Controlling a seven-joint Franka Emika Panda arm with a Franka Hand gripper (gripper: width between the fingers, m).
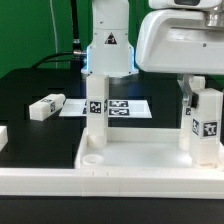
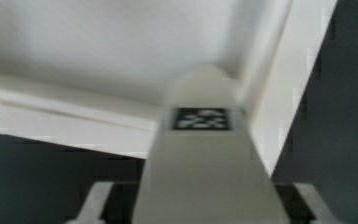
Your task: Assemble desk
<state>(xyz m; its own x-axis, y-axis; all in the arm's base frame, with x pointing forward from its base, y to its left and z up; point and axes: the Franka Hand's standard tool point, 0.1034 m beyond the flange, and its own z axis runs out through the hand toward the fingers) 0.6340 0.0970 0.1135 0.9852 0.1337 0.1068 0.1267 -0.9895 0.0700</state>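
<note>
The white desk top [image 1: 130, 165] lies flat at the front, its rim showing in the wrist view as the desk top [image 2: 87, 95]. One tagged leg [image 1: 97, 108] stands upright in its corner socket on the exterior view's left. A second upright leg [image 1: 206, 128] stands at the top's right corner, and my gripper [image 1: 200, 100] comes down over it from above. In the wrist view this leg [image 2: 202, 150] fills the space between my fingers [image 2: 108, 200], with the gripper [image 2: 202, 208] shut on it. A loose leg [image 1: 45, 106] lies on the black table.
The marker board [image 1: 125, 107] lies flat behind the standing left leg. Another white block [image 1: 3, 135] sits at the left edge of the exterior view. The arm's white base [image 1: 108, 45] rises at the back, with a green backdrop behind.
</note>
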